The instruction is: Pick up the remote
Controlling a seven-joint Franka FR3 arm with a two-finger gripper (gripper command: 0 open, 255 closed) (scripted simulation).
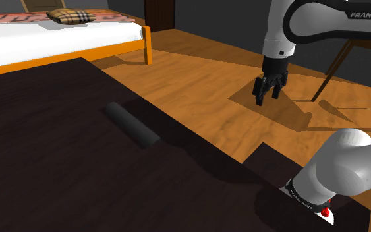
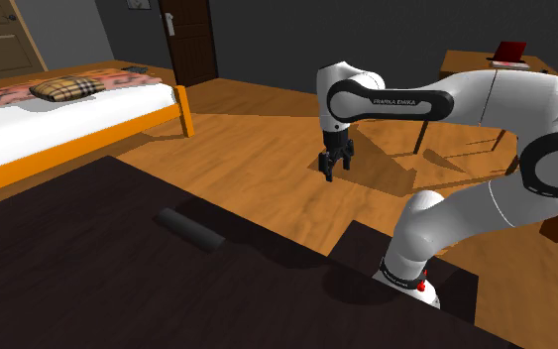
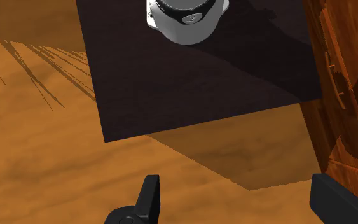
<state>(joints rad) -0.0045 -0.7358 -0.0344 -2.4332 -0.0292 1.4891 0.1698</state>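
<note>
Gripper (image 1: 267,99), fingers spread wide and holding nothing, hangs above the wooden floor (image 1: 203,86), beyond the edge of the dark table (image 1: 39,165). The remote (image 1: 132,125), a dark elongated bar, lies flat on that table, well apart from the gripper and lower, toward the shoulder view's left of it. Judged progress: nothing done yet; approach, descent, grasp and lift all remain.

Remote (image 1: 132,124) lies on worktop (image 1: 39,171), near its edge. Bed (image 1: 78,41) behind worktop; pillow (image 1: 70,16) on bed. Gripper (image 1: 267,99) over floor (image 1: 197,86), well apart from remote, toward shoulder view's right.
</note>
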